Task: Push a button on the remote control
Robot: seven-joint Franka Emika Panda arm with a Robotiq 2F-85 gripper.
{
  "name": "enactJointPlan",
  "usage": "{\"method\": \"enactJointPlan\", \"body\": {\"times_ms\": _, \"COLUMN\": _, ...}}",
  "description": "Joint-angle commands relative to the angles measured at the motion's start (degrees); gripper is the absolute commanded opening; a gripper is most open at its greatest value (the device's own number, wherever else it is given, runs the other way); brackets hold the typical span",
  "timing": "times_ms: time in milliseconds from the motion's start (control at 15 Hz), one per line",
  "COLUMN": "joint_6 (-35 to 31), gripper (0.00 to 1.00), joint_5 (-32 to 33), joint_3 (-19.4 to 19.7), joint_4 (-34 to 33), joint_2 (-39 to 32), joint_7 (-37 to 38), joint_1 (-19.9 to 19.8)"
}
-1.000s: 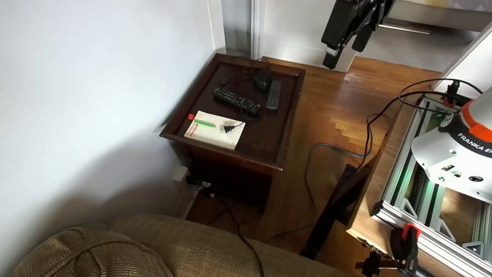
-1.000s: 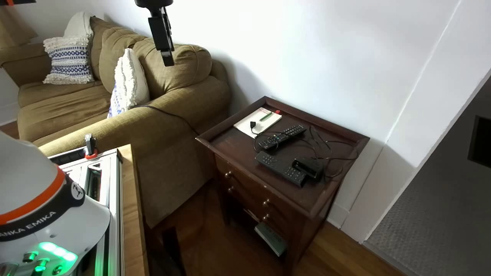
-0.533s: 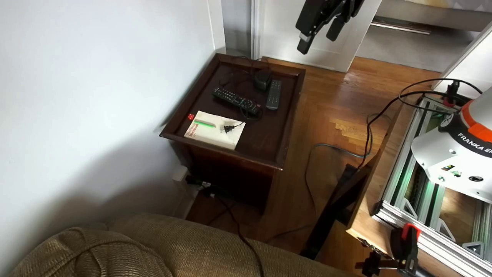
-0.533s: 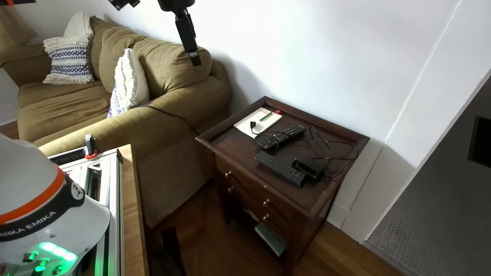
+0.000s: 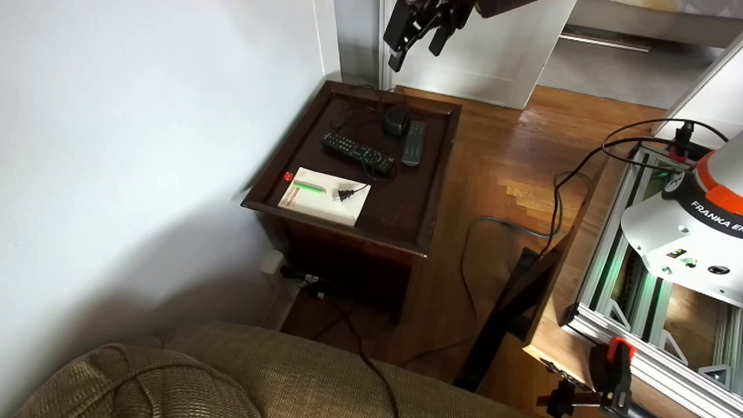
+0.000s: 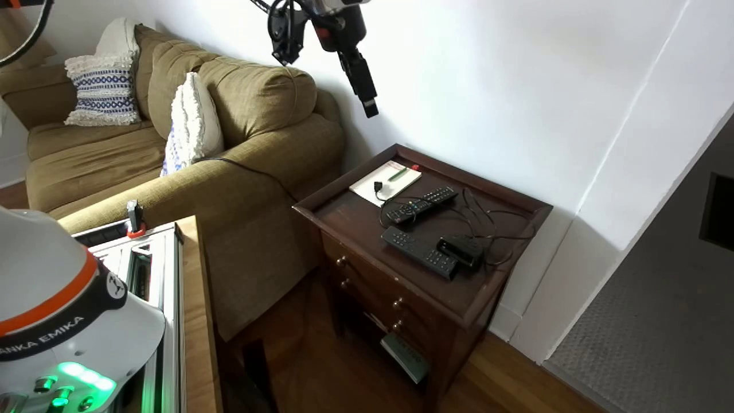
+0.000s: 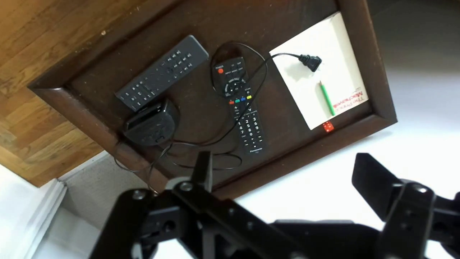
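Two remote controls lie on the dark wooden side table. The black remote (image 7: 248,124) has white numbers, a red power button and coloured buttons; it also shows in both exterior views (image 5: 348,146) (image 6: 433,198). A thin black cord lies across it. The plainer dark grey remote (image 7: 163,73) lies beside it, near the table's edge, and shows in both exterior views (image 5: 413,142) (image 6: 416,248). My gripper (image 7: 285,171) is open and empty, with its fingers wide apart. It hangs in the air well above the table, past its far end in an exterior view (image 5: 416,55), touching nothing.
The side table (image 5: 400,217) has a raised rim and stands against the white wall (image 6: 487,86). On it are a white book (image 7: 316,68) with a plug and green pencil, a red die (image 7: 327,126), and a black cradle (image 7: 152,124) with loose cords. A sofa (image 6: 275,155) stands close by.
My gripper has moved leftward in one exterior view and rightward and slightly down in the other, coming closer to the side table. It stays open. The remotes have not moved.
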State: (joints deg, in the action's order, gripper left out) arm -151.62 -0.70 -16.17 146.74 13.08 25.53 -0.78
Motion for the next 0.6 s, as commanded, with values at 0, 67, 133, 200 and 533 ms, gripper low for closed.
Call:
{"method": "enactJointPlan", "body": {"times_ms": 0, "joint_6": -3.2, "gripper": 1.0, "joint_5": 6.2, "joint_3": 1.6, "joint_4": -5.7, "joint_2": -10.9, "joint_7": 1.2, "joint_1": -0.4}}
{"method": "enactJointPlan", "body": {"times_ms": 67, "joint_6": -3.7, "gripper": 1.0, "joint_5": 8.7, "joint_3": 2.2, "joint_4": -6.7, "joint_2": -12.8, "joint_7": 2.3, "joint_1": -0.2}}
{"method": "enactJointPlan", "body": {"times_ms": 133, "joint_6": -4.4, "gripper": 1.0, "joint_5": 11.5, "joint_3": 3.2, "joint_4": -7.9, "joint_2": -15.0, "joint_7": 3.4, "joint_1": 0.1}}
{"method": "enactJointPlan", "body": {"times_ms": 200, "joint_6": -4.6, "gripper": 1.0, "joint_5": 12.4, "joint_3": 4.5, "joint_4": -9.3, "joint_2": -17.4, "joint_7": 3.3, "joint_1": 0.9}}
{"method": "enactJointPlan", "body": {"times_ms": 533, "joint_6": -10.8, "gripper": 1.0, "joint_5": 20.0, "joint_3": 7.8, "joint_4": -16.0, "joint_2": -27.5, "joint_7": 5.5, "joint_1": 2.2}}
